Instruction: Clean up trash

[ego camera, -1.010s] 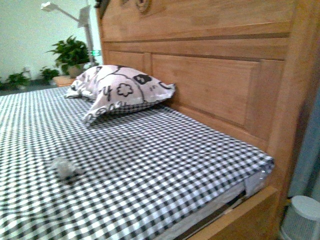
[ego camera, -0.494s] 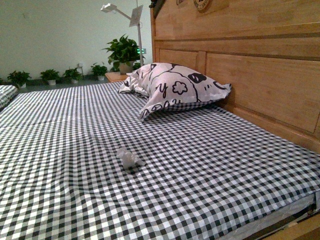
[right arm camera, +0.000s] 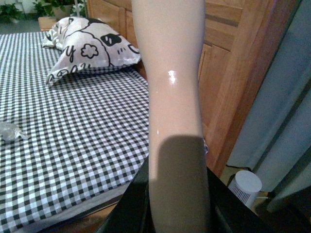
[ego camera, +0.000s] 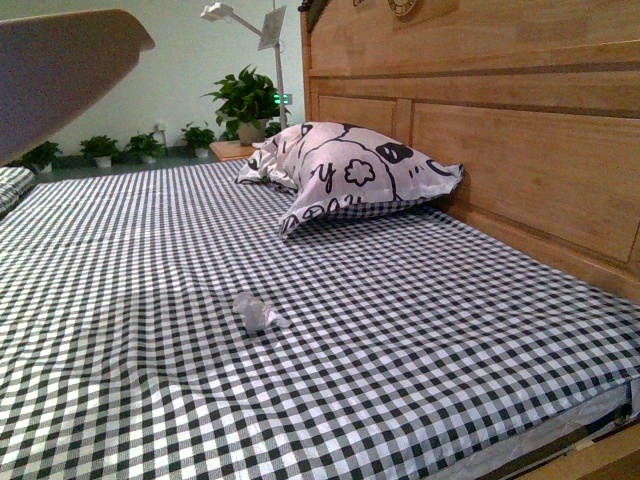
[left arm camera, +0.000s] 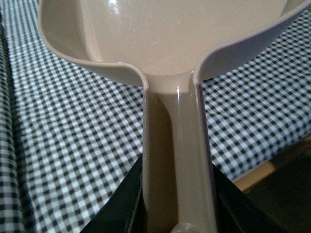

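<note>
At the left gripper (left arm camera: 177,208), pinches the dustpan (left arm camera: 184,34) by its handle, pan forward to scoop. At the right gripper (right arm camera: 177,194), squeezes a beige handle (right arm camera: 170,73) likewise, head unseen, probably for sweeping. Leaves the trash (ego camera: 255,312) loose on the checked sheet (ego camera: 420,340), at seven o'clock from the pillow (ego camera: 350,170), touched by neither.

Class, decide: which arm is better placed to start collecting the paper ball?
Left, probably: its dustpan shows over the bed in the front view, left of the paper ball; the right arm's handle doesn't.
</note>
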Controlling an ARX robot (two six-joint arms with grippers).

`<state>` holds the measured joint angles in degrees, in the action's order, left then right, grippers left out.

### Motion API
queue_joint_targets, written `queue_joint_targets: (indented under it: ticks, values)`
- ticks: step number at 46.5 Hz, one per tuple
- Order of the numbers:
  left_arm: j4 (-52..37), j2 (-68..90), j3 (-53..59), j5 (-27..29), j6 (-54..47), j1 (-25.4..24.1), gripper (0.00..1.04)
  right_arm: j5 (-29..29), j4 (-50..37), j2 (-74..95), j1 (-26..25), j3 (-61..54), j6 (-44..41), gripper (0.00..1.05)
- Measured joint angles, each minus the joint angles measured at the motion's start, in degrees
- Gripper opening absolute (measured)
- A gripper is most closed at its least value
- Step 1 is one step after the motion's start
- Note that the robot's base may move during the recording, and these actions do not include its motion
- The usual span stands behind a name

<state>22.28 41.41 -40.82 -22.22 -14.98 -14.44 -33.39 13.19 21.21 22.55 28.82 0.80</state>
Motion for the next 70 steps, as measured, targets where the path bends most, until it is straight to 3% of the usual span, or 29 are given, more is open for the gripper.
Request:
queue_joint_targets:
  ticks: [10,25,70]
  values:
    - [-9.97,12.83,-1.31,-5.81,-16.72,-5.70,0.28,-0.02,0.00,0.00,0.00,0.00,0.02,0.20]
    - [-14.95,27.19,-1.64,-7.76,-37.38,-4.85,0.28,-0.02,0.00,0.00,0.00,0.00,0.00,0.20]
    - [-19.58,53.59,-10.38,-4.72,-42.56,0.42,0.28,-0.02,0.00,0.00,0.00,0.00,0.02,0.20]
